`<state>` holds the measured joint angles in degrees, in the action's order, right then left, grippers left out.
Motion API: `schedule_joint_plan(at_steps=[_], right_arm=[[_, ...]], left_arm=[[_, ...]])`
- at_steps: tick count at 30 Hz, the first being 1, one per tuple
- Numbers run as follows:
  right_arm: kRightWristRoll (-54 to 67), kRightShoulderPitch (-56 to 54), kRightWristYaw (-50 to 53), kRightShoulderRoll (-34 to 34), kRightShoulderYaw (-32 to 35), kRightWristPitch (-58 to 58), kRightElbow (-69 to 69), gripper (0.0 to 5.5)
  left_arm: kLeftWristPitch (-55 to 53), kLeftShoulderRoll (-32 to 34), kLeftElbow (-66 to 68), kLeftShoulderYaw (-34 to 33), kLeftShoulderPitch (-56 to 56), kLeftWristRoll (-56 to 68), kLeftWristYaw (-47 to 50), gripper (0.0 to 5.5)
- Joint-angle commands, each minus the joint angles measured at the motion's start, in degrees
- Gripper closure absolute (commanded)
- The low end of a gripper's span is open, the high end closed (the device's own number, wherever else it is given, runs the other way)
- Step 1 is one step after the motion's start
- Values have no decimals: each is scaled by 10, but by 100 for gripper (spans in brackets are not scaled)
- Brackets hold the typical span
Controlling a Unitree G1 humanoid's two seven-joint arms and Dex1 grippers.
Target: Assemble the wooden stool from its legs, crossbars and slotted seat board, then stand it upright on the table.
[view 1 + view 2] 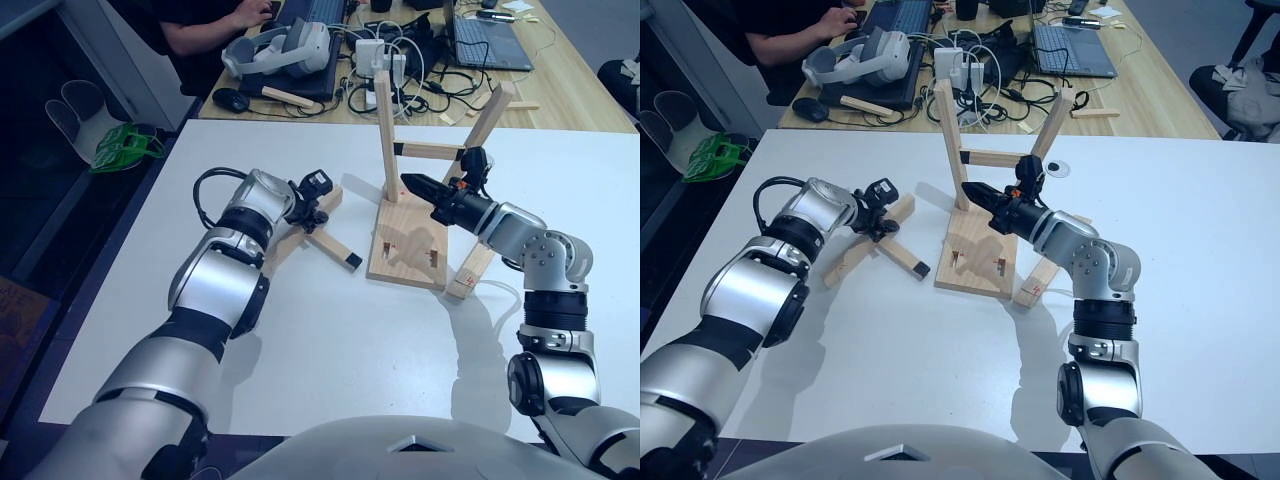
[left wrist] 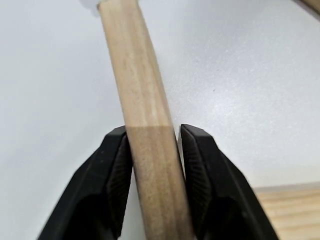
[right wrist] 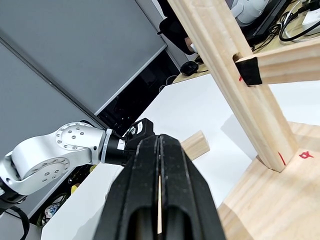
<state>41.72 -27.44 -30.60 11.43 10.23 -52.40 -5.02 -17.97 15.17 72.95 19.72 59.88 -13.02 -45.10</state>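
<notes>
Fingers point(image 2: 117, 165) of the left gripper point(image 1: 312, 208) clamp a plain square-section bar point(image 2: 135, 75), their ribbed black pads flat on both its sides. The bar belongs to a crossed pair of pale wood sticks point(image 1: 335, 250) lying on the white table point(image 1: 330, 350), at 9 o'clock from the seat board point(image 1: 400, 272). That board lies flat, rectangular and slotted. One leg point(image 1: 386, 130) stands upright at its 11 o'clock corner, and a black-tipped crossbar point(image 1: 430, 150) joins it to a tilted leg point(image 1: 495, 112). At 3 o'clock of the upright leg, the right gripper point(image 1: 412, 184) has its fingers pressed together on nothing.
</notes>
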Motion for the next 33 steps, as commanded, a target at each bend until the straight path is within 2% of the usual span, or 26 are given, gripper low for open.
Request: schedule_joint_plan(at_steps=[1,8,13,19,21,23,26,29,31,33], right_arm=[[1,-13,8,-5,6,7,-6,550],[4,-15,13,-11,11,14,-11,550],[9,-12,20,-15,27,28,-9,550],[21,-11,28,-21,53,49,0,550],[9,0,25,-11,36,59,31,550],[-22,13,21,10,-6,58,62,550],[-45,24,12,43,-53,36,97,550],[-44,31,-13,87,-99,-10,148,550],[-19,20,-26,91,-116,-45,181,550],[26,-4,-31,66,-123,-88,205,550]], left_arm=[[5,4,16,1,12,-16,-20,437],[17,17,16,-4,18,-30,-51,445],[-17,59,2,-70,52,19,-67,446],[-69,141,-38,-134,83,63,-92,446],[-94,176,-62,-176,91,92,-68,446],[-125,194,-112,-251,93,152,-29,446],[-186,178,-280,-350,33,242,33,446],[-245,124,-467,-427,-41,322,111,446],[-248,77,-552,-461,-73,361,165,446],[-229,13,-616,-480,-105,392,220,446]])
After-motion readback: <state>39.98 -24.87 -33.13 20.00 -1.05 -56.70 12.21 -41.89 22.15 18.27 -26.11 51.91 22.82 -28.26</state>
